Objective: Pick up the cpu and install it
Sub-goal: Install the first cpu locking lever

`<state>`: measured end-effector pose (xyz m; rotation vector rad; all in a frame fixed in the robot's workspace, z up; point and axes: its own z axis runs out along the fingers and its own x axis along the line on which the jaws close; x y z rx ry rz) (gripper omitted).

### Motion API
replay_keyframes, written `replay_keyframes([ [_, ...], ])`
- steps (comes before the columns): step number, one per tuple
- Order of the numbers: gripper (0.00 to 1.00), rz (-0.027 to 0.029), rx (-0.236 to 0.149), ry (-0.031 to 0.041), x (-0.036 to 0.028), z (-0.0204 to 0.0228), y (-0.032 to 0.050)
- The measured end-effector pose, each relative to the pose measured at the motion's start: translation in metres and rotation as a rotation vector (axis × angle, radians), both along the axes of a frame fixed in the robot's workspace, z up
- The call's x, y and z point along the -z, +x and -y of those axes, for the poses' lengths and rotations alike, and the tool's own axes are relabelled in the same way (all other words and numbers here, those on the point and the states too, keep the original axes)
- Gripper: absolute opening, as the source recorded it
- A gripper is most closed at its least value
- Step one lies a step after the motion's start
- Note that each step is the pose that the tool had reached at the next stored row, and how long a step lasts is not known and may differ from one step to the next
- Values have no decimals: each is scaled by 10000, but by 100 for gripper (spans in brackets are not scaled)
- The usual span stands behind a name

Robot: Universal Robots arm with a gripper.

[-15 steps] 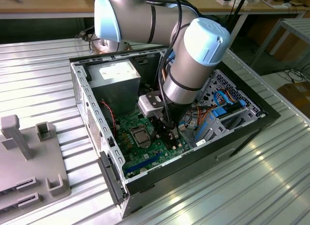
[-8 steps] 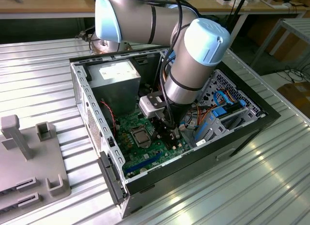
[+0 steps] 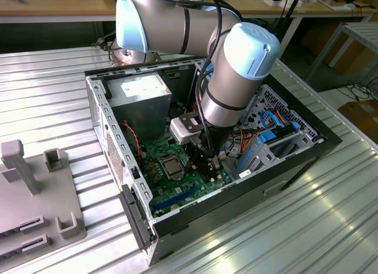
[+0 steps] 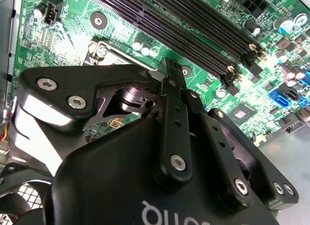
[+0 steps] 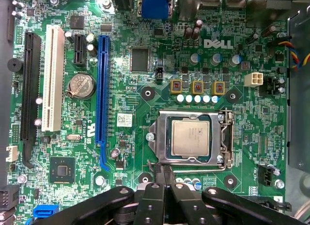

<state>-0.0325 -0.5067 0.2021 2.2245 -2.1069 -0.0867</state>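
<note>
The arm is down inside the open computer case [image 3: 307, 153], which sits on a ribbed metal tabletop [image 3: 53, 97], and the gripper [image 3: 204, 157] hangs just above the green motherboard [image 3: 177, 188]. In the first wrist view the cpu [image 5: 192, 138] lies flat in its socket [image 5: 191, 137], silver-grey face up, framed by the metal retention bracket (the chip sits square inside the frame). The exterior view shows it too, a small grey square [image 3: 171, 166] just to the exterior view's left of the gripper. The jaws are pressed together with nothing between them: in the first wrist view the gripper [image 5: 163, 172] tips meet at the socket's edge, just beside the cpu but not on it. In the second wrist view, the gripper [image 4: 170, 72] hangs over the board near the black memory slots [image 4: 179, 31]. A blue expansion slot [image 5: 101, 96] and a round coin battery [image 5: 81, 85] lie well apart from the socket.
</note>
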Motion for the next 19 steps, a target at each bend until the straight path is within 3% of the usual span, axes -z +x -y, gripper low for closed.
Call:
replay_keyframes([
  [12, 11, 0, -39, 1, -6, -33, -17],
  [19, 11, 0, -89, 1, -65, -33, -41],
])
